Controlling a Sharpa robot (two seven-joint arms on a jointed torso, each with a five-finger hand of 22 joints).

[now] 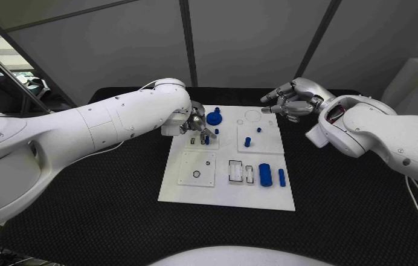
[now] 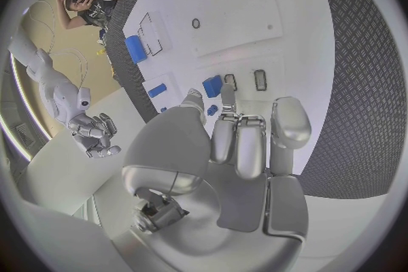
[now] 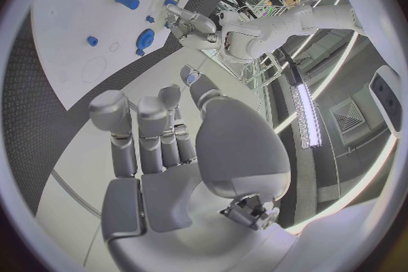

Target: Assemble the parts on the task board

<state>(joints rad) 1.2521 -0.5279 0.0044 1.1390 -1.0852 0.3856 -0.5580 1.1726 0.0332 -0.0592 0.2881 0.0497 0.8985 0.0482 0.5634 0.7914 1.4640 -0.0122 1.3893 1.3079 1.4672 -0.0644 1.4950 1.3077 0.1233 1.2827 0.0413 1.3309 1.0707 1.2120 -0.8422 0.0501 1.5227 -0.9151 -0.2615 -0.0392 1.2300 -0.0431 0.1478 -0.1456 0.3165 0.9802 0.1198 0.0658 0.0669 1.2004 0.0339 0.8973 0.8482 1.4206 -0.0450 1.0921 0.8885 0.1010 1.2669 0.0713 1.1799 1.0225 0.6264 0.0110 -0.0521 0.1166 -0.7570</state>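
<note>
The white task board (image 1: 225, 184) lies mid-table. My left hand (image 1: 197, 123) hovers over its far left part, fingers bent with the thumb close, beside a round blue part (image 1: 214, 119). In the left wrist view its fingertips (image 2: 228, 96) reach close to a blue block (image 2: 213, 86); nothing sits in the palm. Small blue pegs (image 1: 247, 141) stand mid-board, and two blue cylinders (image 1: 264, 175) lie near the right edge. My right hand (image 1: 289, 104) floats above the board's far right corner, fingers loosely bent and holding nothing.
Black textured matting (image 1: 104, 217) covers the table around the board. Rectangular recesses (image 1: 236, 170) and a round hole (image 1: 197, 174) mark the board's near half. Grey panel walls (image 1: 252, 30) stand close behind the table's far edge.
</note>
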